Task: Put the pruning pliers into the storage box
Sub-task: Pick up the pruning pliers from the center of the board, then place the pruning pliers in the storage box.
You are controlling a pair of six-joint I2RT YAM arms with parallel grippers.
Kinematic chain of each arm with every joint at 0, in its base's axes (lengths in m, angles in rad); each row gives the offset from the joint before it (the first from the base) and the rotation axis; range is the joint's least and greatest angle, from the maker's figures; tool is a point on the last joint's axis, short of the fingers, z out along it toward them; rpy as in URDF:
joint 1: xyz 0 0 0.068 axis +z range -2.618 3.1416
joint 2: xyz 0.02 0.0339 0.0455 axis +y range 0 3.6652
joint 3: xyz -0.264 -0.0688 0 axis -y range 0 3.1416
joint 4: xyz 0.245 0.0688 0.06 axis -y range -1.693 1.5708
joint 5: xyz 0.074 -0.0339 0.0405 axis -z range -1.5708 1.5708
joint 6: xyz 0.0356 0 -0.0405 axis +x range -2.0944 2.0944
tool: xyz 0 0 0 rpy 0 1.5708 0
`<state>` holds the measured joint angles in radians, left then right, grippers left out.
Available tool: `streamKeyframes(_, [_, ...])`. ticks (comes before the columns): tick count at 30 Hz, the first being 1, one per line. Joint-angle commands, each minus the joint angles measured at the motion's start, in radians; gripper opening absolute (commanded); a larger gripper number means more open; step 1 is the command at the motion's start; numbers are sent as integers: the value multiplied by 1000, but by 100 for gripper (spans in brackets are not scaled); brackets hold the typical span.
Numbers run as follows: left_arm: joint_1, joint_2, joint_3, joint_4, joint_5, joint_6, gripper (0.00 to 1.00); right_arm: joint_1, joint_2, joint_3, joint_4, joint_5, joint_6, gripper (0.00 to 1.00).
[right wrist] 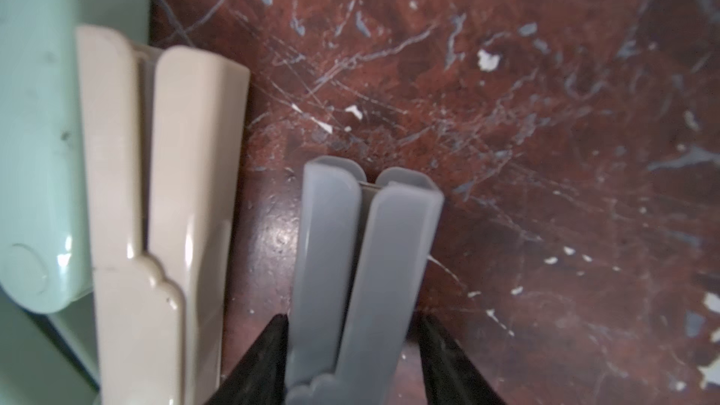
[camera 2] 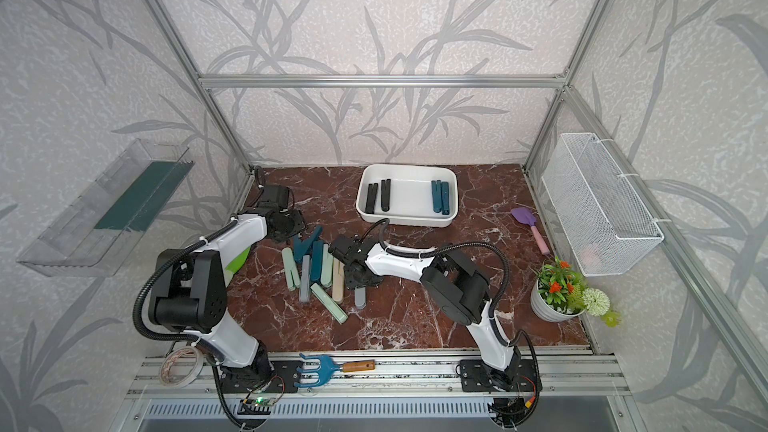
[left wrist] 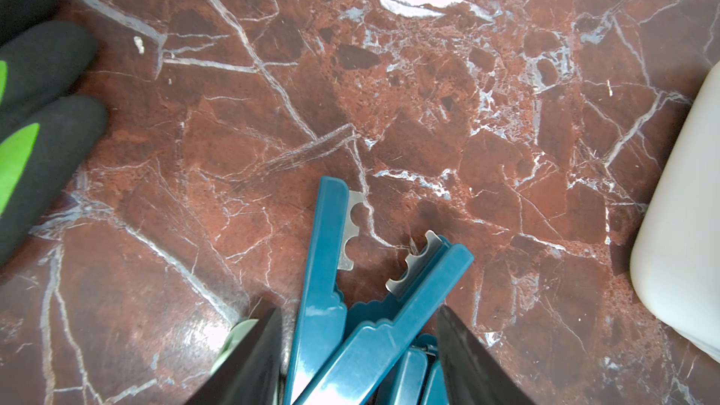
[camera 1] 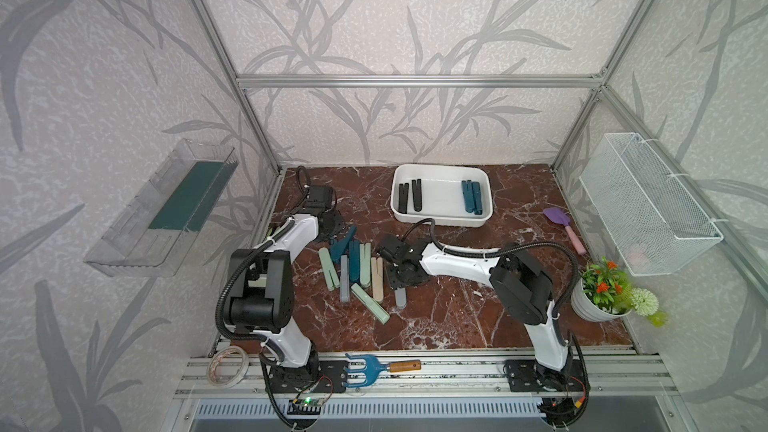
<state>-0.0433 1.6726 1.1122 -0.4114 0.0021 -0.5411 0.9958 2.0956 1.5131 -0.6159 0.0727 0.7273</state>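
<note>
The white storage box [camera 1: 440,222] stands at the back of the marble table, holding two black pruning pliers [camera 1: 409,195] and dark teal ones [camera 1: 471,197]. A pile of mint, teal, beige and grey pliers [camera 1: 357,268] lies mid-table. My left gripper [left wrist: 356,321] hovers part open over a dark teal pair [left wrist: 323,266] whose handles splay apart, at the pile's far end [camera 1: 344,243]. My right gripper [right wrist: 352,317] straddles a grey pair [right wrist: 362,259] at the pile's right edge [camera 1: 400,297]. One finger touches the pair; a thin gap remains at the other.
Beige pliers [right wrist: 156,188] lie right beside the grey pair. A black-and-green glove [left wrist: 39,111] lies near the left gripper. A purple spatula [camera 1: 561,222] and flower pot [camera 1: 598,297] sit right. A blue hand rake [camera 1: 365,369] and tape roll [camera 1: 227,363] lie on the front rail.
</note>
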Motion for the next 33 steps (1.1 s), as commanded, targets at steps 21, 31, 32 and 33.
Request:
streamKeyframes(21, [6,-48,29,-30,-8,13,63,-100,-166,-21,-38,22,-83,31])
streamKeyframes(31, [5,-87,17,-41,19,13,63,-290,-256,89,-5,55,-254,31])
streamKeyframes(32, [5,-94,17,-41,23,14,63,-315,-239,123,-10,45,-267,31])
streamKeyframes(33, [4,-102,17,-46,28,15,63,-343,-215,162,-10,44,-281,32])
